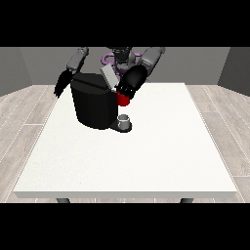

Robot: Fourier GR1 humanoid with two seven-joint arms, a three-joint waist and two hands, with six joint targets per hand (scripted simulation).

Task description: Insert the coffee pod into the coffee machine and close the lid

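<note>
Hand at the view's right (128, 86) reaches over the coffee machine (93, 105) (lid raised).

No legible text, label, brand mark, number or sign appears on any surface in the front view. The coffee machine (93, 105) presents a plain black housing without readable markings. The worktop (161, 146) is plain white and carries no printing.
</note>
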